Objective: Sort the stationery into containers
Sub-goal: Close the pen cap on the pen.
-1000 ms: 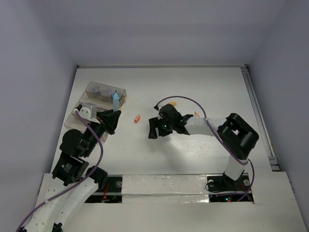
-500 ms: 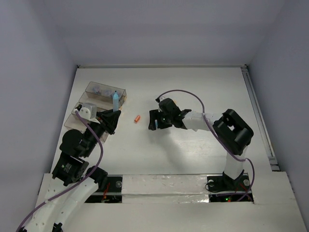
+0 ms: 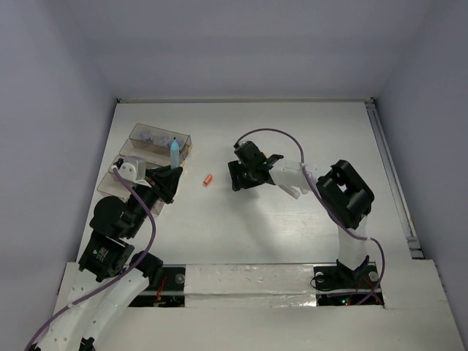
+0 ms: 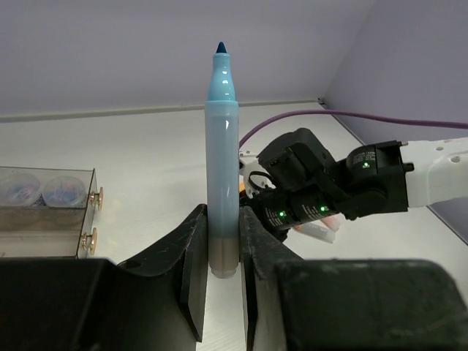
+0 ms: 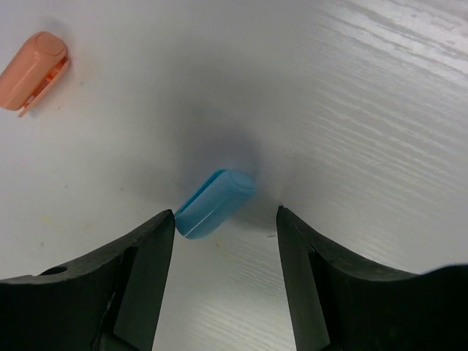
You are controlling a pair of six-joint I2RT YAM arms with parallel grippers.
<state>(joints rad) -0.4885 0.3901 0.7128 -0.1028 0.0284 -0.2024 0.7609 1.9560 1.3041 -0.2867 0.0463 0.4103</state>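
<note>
Stationery still out of the bins comes to a few loose pieces, as far as I can see. Near the far-left corner of the white table point(image 3: 307, 124), the clear plastic rectangular bins point(image 3: 157, 142) sit in stepped rows, and the farthest one holds small round lilac-topped tubs point(image 3: 152, 136).

At the bins' right end my left gripper point(image 3: 170, 177) is pressed together on a light-blue plastic marker point(image 3: 175, 152). It pinches the marker's grey lower end point(image 4: 221, 146), so the marker stands upright and uncapped with its dark tip up. This arm has not stirred in the last second. I cannot tell whether the marker hangs over the bins or just beside them.

Further right, a small orange piece point(image 3: 208, 179) lies on bare table between the two arms.

The change is on the right. My right gripper point(image 3: 245, 174) has edged slightly toward the far side, still at mid-table. Its fingers have drawn inward but are still spread. In the wrist view they straddle a short light-blue plastic cap point(image 5: 216, 202), which lies on its side and touches neither finger. A peach-orange clipped cap point(image 5: 33, 71) lies well apart from it; I cannot tell if this is the same orange piece.

I judge that the blue cap belongs to the marker, so I am lining up to pick it and close the marker before binning it. The cap is smooth and round, so it may roll or squirt out as the fingers close.
</note>
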